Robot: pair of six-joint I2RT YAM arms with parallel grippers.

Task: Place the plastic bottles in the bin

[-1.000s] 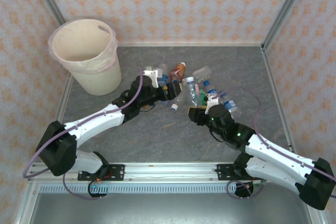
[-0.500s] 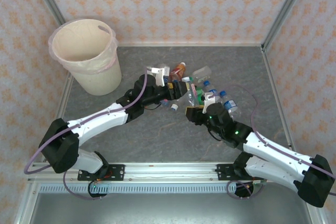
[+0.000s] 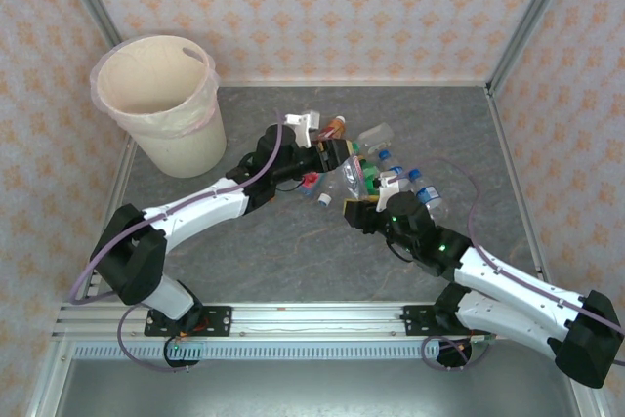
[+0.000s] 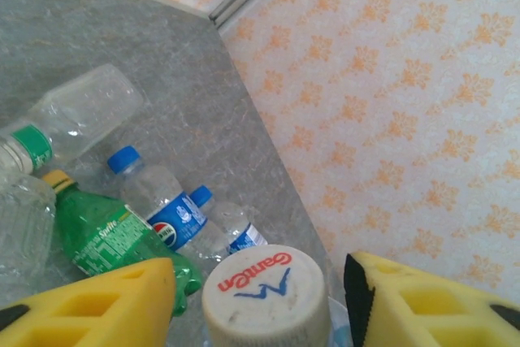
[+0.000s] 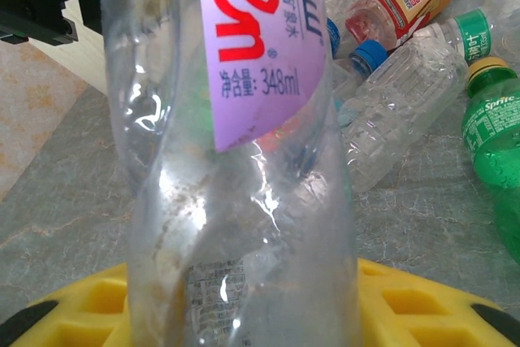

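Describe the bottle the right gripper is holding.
Clear bottle of thin, dented plastic, apparently empty, with a lilac label in red lettering, marked 348ml. The right gripper clamps its lower body between yellow pads. Its top points toward the left gripper, whose pads flank a white Ganten cap, seemingly this bottle's, with small gaps either side.

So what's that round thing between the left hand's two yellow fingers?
A bottle's white cap with red and blue print, between the left gripper's fingers, in the left wrist view.
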